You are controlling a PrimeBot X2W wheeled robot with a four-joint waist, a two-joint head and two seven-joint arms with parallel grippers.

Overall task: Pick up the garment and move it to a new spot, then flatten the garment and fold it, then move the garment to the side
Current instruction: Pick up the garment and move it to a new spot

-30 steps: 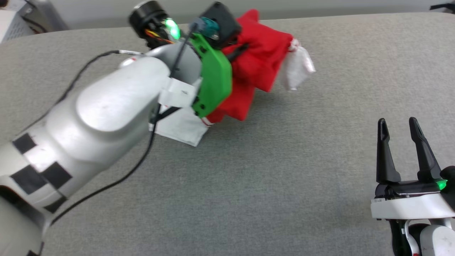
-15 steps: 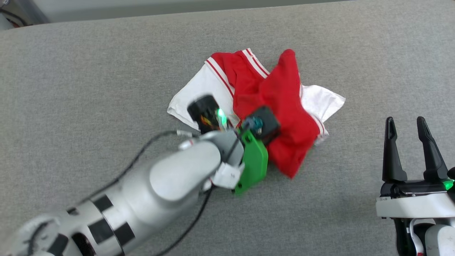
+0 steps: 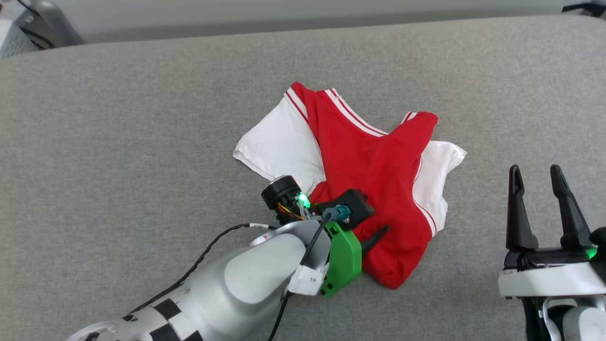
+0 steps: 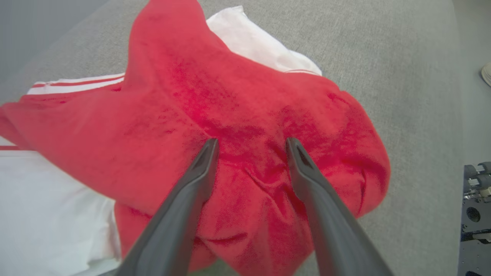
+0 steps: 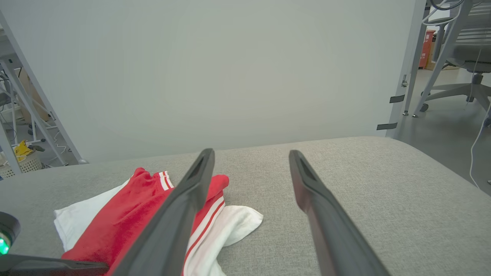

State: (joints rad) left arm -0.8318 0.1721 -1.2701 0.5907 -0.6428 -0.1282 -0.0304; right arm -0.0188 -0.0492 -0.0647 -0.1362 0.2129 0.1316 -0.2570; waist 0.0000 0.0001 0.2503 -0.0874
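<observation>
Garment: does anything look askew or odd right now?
Yes. The garment lies crumpled on the grey surface, red body bunched and folded over itself, a white sleeve poking out each side. The left gripper is open over its near end.

The left forearm [image 3: 255, 274], silver with black square markers, reaches in from the lower left of the head view, angled forward and to the right. A black cable [image 3: 208, 253] trails along it, and a green bracket [image 3: 344, 259] sits at its wrist. The left end effector [image 4: 251, 142] has its two dark fingers [image 4: 184, 207] spread wide, with nothing clamped between them. The right end effector [image 3: 534, 170] sits at the lower right, fingers upright, parted and empty.
</observation>
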